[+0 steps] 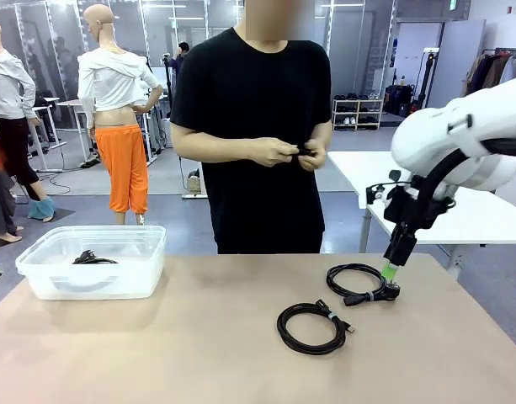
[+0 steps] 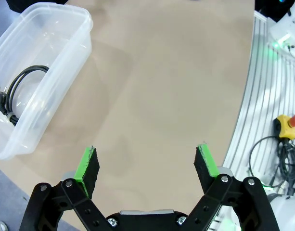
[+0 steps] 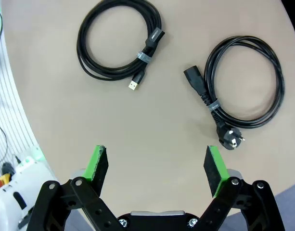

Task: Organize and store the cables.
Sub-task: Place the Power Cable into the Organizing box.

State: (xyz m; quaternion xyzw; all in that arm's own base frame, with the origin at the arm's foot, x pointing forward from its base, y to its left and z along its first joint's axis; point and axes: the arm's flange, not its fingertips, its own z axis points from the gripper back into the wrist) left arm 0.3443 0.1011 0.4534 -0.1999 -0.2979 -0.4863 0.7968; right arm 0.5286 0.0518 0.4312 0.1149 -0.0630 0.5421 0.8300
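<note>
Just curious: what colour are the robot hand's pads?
Bright green pads; clearest in the right wrist view.

We show a smooth, matt tan worktop (image 2: 176, 96); a clear, glossy plastic storage box (image 2: 65, 19); a USB cable (image 3: 154, 37) and power cable (image 3: 194, 78) in smooth black sheathing; and matt green pads (image 3: 96, 166) on the right hand (image 3: 157, 163).

Bare tabletop (image 1: 199, 337) between plastic bin (image 1: 89, 284) and coiled cables (image 1: 332, 316)

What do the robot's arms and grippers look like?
The right arm is white and rounded, with a black hose along it. The left gripper and the right gripper are alike: black linked fingers with silver pivot pins and bright green pads.
</note>
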